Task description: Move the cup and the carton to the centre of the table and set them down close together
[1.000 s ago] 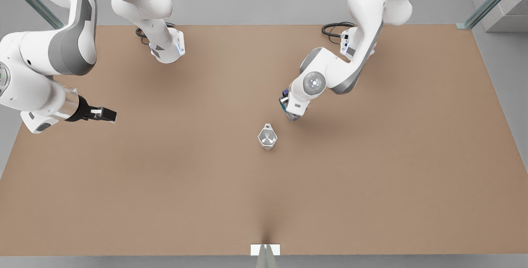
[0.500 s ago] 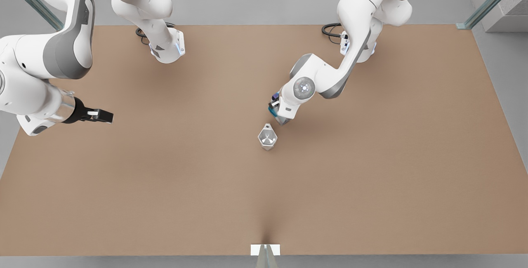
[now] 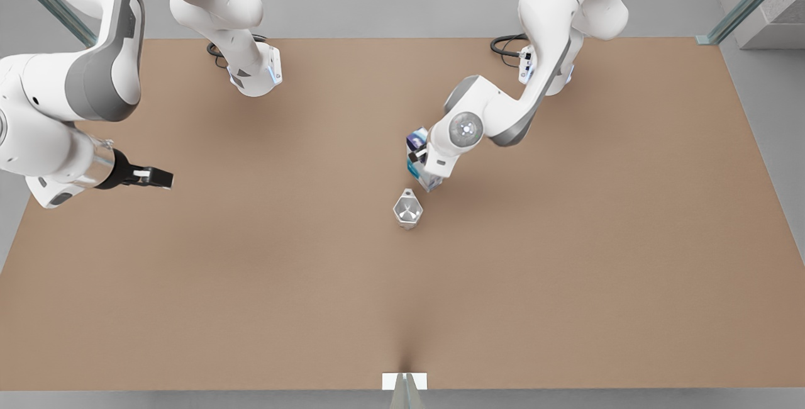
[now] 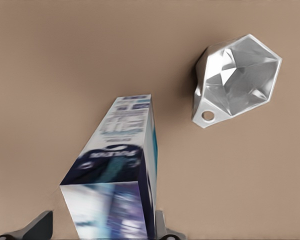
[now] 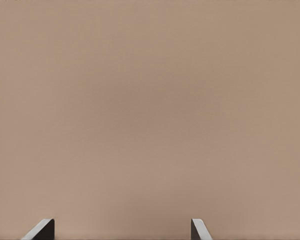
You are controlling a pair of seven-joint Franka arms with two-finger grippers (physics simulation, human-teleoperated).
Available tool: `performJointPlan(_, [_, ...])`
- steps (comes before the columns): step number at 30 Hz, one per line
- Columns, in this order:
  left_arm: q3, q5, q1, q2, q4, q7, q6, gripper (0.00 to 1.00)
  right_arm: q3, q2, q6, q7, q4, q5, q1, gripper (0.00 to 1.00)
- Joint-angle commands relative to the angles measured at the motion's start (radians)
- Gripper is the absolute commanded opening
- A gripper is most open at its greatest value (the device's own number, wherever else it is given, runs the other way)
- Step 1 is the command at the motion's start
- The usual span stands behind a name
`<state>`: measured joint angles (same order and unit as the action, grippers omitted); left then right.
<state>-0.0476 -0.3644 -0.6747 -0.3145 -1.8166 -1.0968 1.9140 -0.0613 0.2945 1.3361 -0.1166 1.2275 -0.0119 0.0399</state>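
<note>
Front view: cup [image 3: 408, 210] stands near the middle of the table [image 3: 566, 270], with the carton [image 3: 417, 158] just beside it, apart, under the left gripper [image 3: 422, 167]. The right gripper [image 3: 165, 177] waits at the front view's left.

Left wrist view: spread fingers [image 4: 39, 226] flank the carton [image 4: 117, 170] without touching; the cup [image 4: 236, 80] sits close by.

Right wrist view: parted fingertips [image 5: 199, 229] over bare table [image 5: 150, 110], holding nothing.

I see the left gripper [image 3: 422, 170], fingers spread, lowered near the table centre. My right gripper [image 3: 165, 177] waits at the front view's left, fingers parted.
</note>
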Motion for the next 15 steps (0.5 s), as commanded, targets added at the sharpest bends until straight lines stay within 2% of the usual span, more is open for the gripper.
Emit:
performJointPlan(1, [0.0, -0.004, 0.0, 0.0, 0.005, -0.005, -0.003, 1.0, 0.0, 0.0, 0.0, 0.0, 0.0, 0.0, 0.0, 1.0])
performJointPlan(3, [0.002, -0.005, 0.004, 0.011, 0.013, -0.005, -0.01, 1.0, 0.0, 0.0, 0.0, 0.0, 0.0, 0.0, -0.002, 1.0])
performJointPlan(4, [0.012, -0.005, 0.011, 0.014, 0.074, -0.006, -0.101, 1.0, 0.0, 0.0, 0.0, 0.0, 0.0, 0.001, 0.0, 1.0])
performJointPlan(5, [0.087, 0.002, 0.024, 0.028, 0.203, 0.008, -0.279, 1.0, 0.0, 0.0, 0.0, 0.0, 0.0, 0.001, 0.0, 1.0])
performJointPlan(6, [0.184, 0.022, 0.056, 0.061, 0.269, 0.064, -0.381, 1.0, 0.0, 0.0, 0.0, 0.0, 0.0, 0.0, 0.0, 1.0])
performJointPlan(7, [0.199, 0.131, 0.118, 0.087, 0.295, 0.271, -0.452, 1.0, 0.0, 0.0, 0.0, 0.0, 0.0, 0.001, 0.0, 1.0])
performJointPlan(10, [0.201, 0.33, 0.335, 0.127, 0.299, 0.911, -0.475, 1.0, 0.0, 0.0, -0.002, 0.0, 0.0, 0.001, -0.002, 1.0])
performJointPlan(12, [0.198, 0.358, 0.448, 0.129, 0.333, 1.002, -0.474, 1.0, 0.0, 0.002, -0.009, -0.002, -0.01, 0.001, -0.002, 1.0])
performJointPlan(15, [0.198, 0.386, 0.475, 0.12, 0.339, 1.009, -0.443, 1.0, -0.002, 0.005, -0.009, -0.002, -0.008, 0.003, 0.0, 1.0])
